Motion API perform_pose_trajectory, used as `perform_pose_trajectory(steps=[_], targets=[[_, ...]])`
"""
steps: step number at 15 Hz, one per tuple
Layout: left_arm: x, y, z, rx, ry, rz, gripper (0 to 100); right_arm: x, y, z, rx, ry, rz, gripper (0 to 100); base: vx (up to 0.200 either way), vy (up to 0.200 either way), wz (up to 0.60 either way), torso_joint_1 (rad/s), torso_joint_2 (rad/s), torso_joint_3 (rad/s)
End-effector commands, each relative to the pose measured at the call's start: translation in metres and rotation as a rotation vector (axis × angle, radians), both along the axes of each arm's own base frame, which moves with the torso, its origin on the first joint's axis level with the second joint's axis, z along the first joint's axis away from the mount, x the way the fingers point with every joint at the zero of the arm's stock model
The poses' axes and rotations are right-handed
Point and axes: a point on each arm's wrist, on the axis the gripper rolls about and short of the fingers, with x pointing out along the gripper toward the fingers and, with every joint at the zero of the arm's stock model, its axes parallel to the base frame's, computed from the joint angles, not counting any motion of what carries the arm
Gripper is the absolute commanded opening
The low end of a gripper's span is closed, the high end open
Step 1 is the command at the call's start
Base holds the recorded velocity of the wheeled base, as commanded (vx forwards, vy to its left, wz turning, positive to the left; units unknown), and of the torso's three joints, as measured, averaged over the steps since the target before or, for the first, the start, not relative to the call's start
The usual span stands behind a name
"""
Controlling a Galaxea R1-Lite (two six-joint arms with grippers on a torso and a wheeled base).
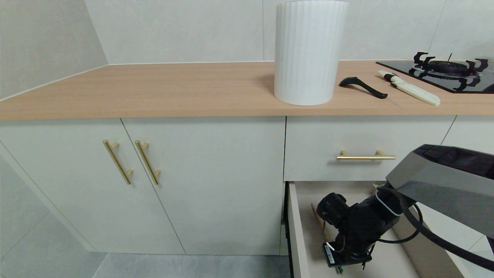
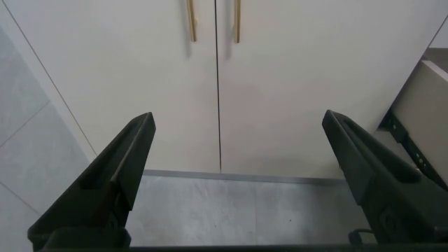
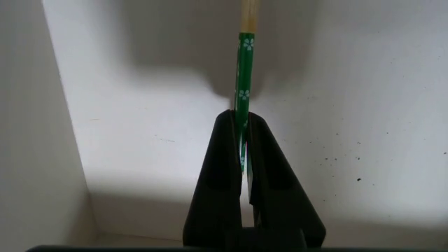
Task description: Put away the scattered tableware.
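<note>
Starting on the left, the left gripper point(image 2: 236, 120) hangs low in front of the cabinet doors point(image 2: 280, 77), fingers spread wide with nothing between them. No trouble there unless it swings into those doors.

Up on the counter point(image 1: 154, 88) stands a tall white ribbed container point(image 1: 307, 54), close to the front edge. An arm coming up carelessly could knock it, and it looks tall enough to tip.

Now the action: down in the open drawer point(image 1: 296, 227), the right gripper point(image 3: 242, 120) is pinched tight on a green chopstick point(image 3: 244, 63), holding it near one end with the rest sticking out over the pale drawer floor. That's a thin, round stick in a narrow grip, so it could swivel or slip before it's let go. I can't tell whether it touches the floor; released from any height, it would likely bounce or roll to the side wall. The closed drawer front sits right above the arm, and a loose cable point(image 1: 409, 227) loops off the wrist. Pull out too steeply and the arm could clip that front, or the cable could catch on the drawer's edge.

Further right on the counter, a black-handled utensil point(image 1: 364, 87) and a white knife point(image 1: 411, 89) lie waiting beside the stove point(image 1: 447, 71). Both lie flat, and I'd expect the fingers to skid off them or shove them along the counter.
</note>
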Motion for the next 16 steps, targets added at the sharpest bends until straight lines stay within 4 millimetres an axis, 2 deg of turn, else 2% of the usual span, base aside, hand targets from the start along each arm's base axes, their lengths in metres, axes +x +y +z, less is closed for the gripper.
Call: perform_pose_trajectory(steps=[1,4,5,10,12,16], targets=[[0.000,0.000,0.000,0.000,0.001,0.000,100,0.000,0.000,-0.001,-0.001,0.002,-0.001,0,0.000,0.000,0.00,0.000,0.00,0.000],[0.000,0.000,0.000,0.000,0.001,0.000,100,-0.001,0.000,-0.002,-0.007,0.003,0.000,0,0.000,0.000,0.00,0.000,0.00,0.000],[0.000,0.000,0.000,0.000,0.003,0.000,100,-0.001,0.000,-0.003,-0.016,0.001,-0.002,100,0.000,0.000,0.00,0.000,0.00,0.000],[0.000,0.000,0.000,0.000,0.001,0.000,100,0.000,0.000,-0.003,-0.025,-0.004,-0.004,100,0.000,0.000,0.00,0.000,0.00,0.000],[0.000,0.000,0.000,0.000,0.003,0.000,100,-0.002,-0.001,0.006,-0.025,-0.022,-0.006,100,0.000,0.000,0.00,0.000,0.00,0.000],[0.000,0.000,0.000,0.000,0.001,0.000,100,-0.016,-0.010,0.075,0.055,-0.166,-0.009,100,0.000,0.000,0.00,0.000,0.00,0.000]])
